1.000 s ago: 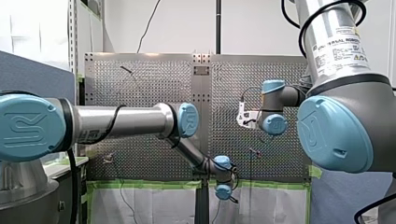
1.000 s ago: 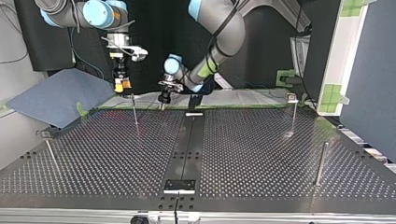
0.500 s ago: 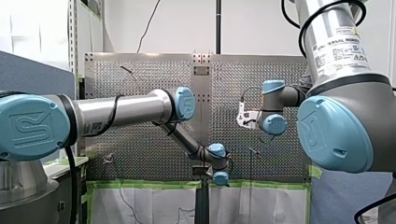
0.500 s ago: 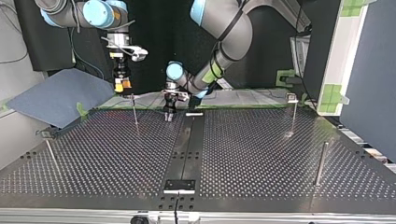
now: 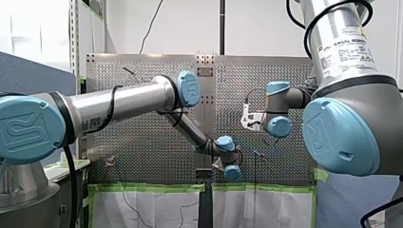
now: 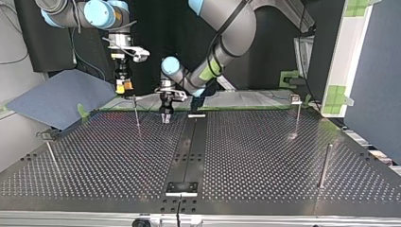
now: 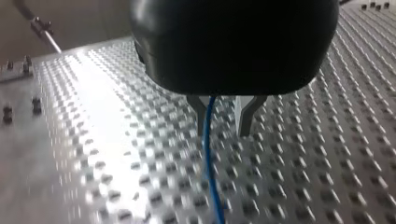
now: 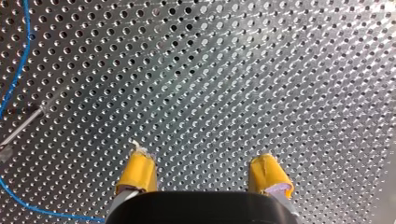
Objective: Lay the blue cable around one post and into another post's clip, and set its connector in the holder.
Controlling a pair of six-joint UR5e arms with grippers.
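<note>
Left wrist view: my left claw (image 7: 223, 131) hangs low over the perforated surface (image 7: 116, 140), fingers apart, the blue cable (image 7: 208, 158) running between them beside one finger. My right claw (image 8: 205, 173), yellow pads wide apart, grips nothing.

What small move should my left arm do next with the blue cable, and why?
Probably close my left gripper on the blue cable: in the left wrist view it runs between the fingers, close to one, with a gap to the other, so it looks unclamped.
</note>
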